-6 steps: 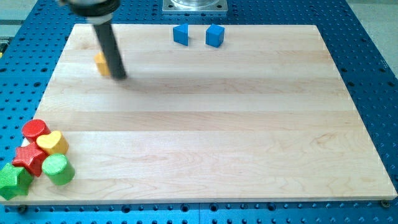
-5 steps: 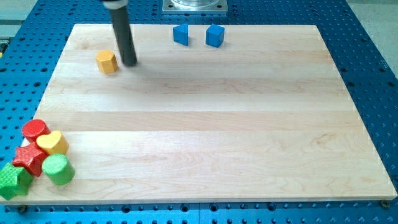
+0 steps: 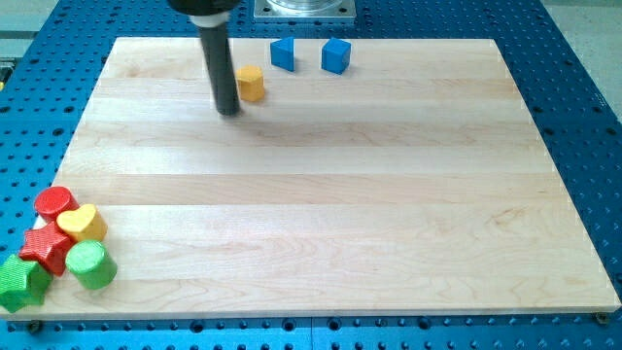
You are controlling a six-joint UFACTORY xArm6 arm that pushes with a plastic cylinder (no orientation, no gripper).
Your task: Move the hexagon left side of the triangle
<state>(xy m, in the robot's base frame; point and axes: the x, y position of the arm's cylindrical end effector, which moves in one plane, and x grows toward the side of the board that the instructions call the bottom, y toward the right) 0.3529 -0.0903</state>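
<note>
The orange-yellow hexagon block [image 3: 251, 84] lies on the wooden board [image 3: 321, 194] near the view's top, just left of and slightly below two blue blocks. The left blue block [image 3: 282, 53] may be the triangle, though its shape is hard to make out. The right blue block [image 3: 336, 55] looks like a cube. My tip [image 3: 228, 110] rests on the board just left of and below the hexagon, close to its left side. The dark rod rises from there toward the view's top.
A cluster sits at the board's bottom left corner: a red cylinder [image 3: 55, 202], a yellow heart [image 3: 82, 224], a red star [image 3: 45, 248], a green cylinder [image 3: 90, 264] and a green block [image 3: 19, 282]. A metal mount [image 3: 304, 10] stands beyond the top edge.
The hexagon has moved right, from the board's upper left to just beside the left blue block. My tip has moved right too and now stands on the hexagon's left.
</note>
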